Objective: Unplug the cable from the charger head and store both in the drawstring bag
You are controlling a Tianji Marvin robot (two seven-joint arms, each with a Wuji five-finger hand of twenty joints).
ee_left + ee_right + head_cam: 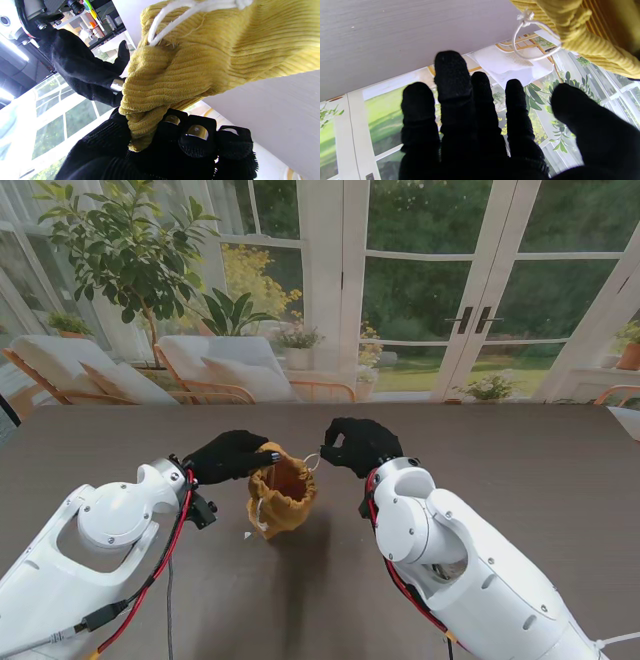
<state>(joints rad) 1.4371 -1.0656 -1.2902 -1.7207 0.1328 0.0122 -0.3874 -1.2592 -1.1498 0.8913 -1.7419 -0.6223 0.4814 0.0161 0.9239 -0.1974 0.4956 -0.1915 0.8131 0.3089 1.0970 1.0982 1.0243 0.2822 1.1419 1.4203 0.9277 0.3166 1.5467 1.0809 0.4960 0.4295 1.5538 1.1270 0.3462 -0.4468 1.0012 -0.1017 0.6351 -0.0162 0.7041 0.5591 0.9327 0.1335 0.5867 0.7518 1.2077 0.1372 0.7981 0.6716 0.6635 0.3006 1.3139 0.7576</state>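
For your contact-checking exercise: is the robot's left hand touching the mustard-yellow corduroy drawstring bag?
Touching. The left wrist view shows the left hand with its black-gloved fingers pinching a fold of the mustard-yellow corduroy drawstring bag.

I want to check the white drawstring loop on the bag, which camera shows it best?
The right wrist view: the drawstring loop hangs free off the bag rim, knot visible, beyond the open right hand. The left wrist view shows only cord entering the fabric. The stand view shows the loop tiny beside the right hand.
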